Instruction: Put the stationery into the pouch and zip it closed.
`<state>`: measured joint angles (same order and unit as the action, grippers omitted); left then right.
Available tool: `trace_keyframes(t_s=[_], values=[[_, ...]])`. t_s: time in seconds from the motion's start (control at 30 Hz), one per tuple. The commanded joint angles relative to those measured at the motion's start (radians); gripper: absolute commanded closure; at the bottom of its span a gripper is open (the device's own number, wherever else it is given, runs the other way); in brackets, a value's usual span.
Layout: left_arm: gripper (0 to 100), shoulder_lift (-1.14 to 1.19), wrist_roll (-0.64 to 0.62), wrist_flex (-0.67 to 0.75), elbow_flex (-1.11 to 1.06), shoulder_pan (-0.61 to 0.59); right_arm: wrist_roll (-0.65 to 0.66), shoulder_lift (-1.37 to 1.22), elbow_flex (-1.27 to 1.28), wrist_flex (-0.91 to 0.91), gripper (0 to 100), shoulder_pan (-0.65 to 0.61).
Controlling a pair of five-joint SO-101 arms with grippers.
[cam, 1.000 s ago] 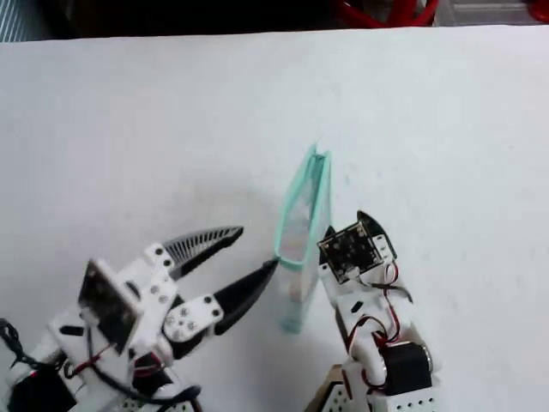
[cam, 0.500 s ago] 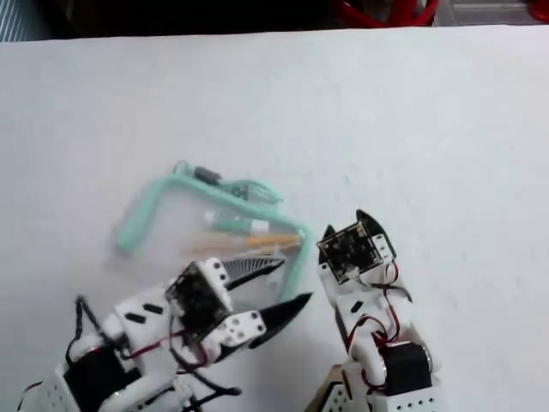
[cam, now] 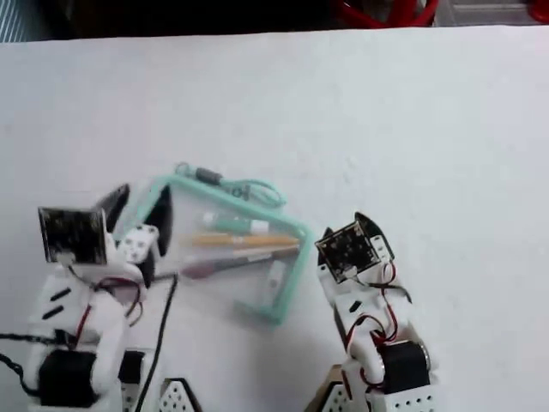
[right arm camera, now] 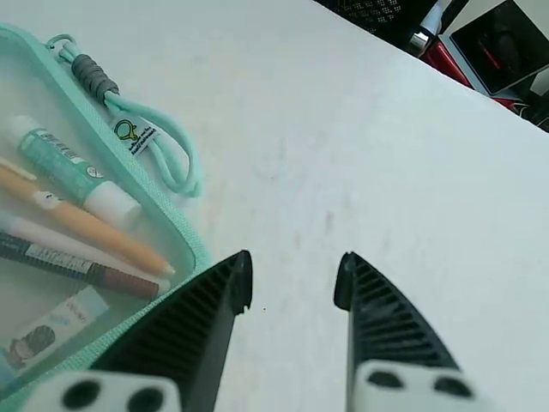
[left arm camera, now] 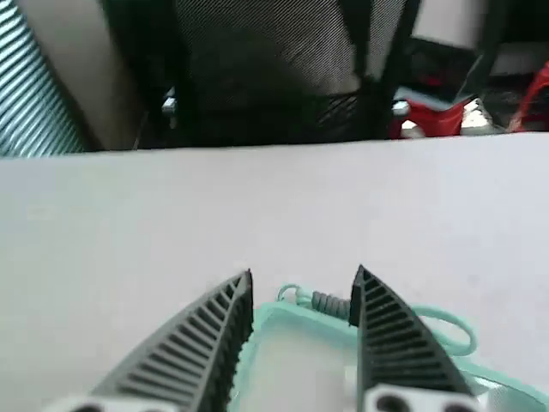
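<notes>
The clear pouch with a mint rim (cam: 296,257) lies flat on the white table. Inside it are a glue stick (cam: 236,225), an orange pencil (cam: 244,241), a dark pen (cam: 214,268) and a small eraser (cam: 276,273). Its mint cord with a grey toggle (cam: 249,187) trails off the far edge. My left gripper (cam: 140,202) is open over the pouch's left end, and the left wrist view has that corner (left arm camera: 292,313) between the fingers. My right gripper (cam: 343,223) is open over bare table just right of the pouch (right arm camera: 193,249).
The table's far edge runs along the top of the high view, with dark chairs and red items (left arm camera: 446,112) beyond it. White table (cam: 412,129) stretches behind and to the right of the pouch.
The pouch stood on edge between the grippers and now lies flat, toppled to the left. My left arm swung left to the pouch's left end. The right arm has not moved.
</notes>
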<state>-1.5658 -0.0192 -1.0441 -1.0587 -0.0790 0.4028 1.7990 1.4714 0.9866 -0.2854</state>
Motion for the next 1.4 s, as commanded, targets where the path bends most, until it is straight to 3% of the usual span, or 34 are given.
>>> trace_keyframes(t_s=[0.0,0.13,0.2,0.33,0.7,0.83,1.0,1.23,1.37], values=[[80,0.105,-0.069,0.009,-0.002,-0.082,0.006,0.002,-0.005,-0.016,84.0,0.013],[79,0.282,-0.212,0.014,0.002,-0.2,0.006,0.002,0.011,-0.015,84.0,0.013],[77,0.401,-0.221,0.052,0.003,-0.272,0.006,0.002,0.017,-0.015,84.0,0.013],[77,0.654,-0.203,0.078,0.028,-0.28,0.008,0.002,0.023,-0.015,84.0,0.013],[77,1.251,0.009,-0.092,0.428,-0.259,0.008,0.002,0.025,-0.002,84.0,0.013],[77,1.454,0.072,-0.187,0.629,-0.242,0.008,0.002,0.023,-0.001,84.0,0.013],[77,1.696,0.241,-0.362,0.867,-0.188,0.008,0.002,0.023,-0.001,84.0,0.013],[77,1.891,0.27,-0.407,1.129,-0.271,0.008,0.002,0.023,-0.001,84.0,0.013],[77,1.972,0.399,-0.46,1.131,-0.228,0.008,0.002,0.023,-0.001,84.0,0.013]])
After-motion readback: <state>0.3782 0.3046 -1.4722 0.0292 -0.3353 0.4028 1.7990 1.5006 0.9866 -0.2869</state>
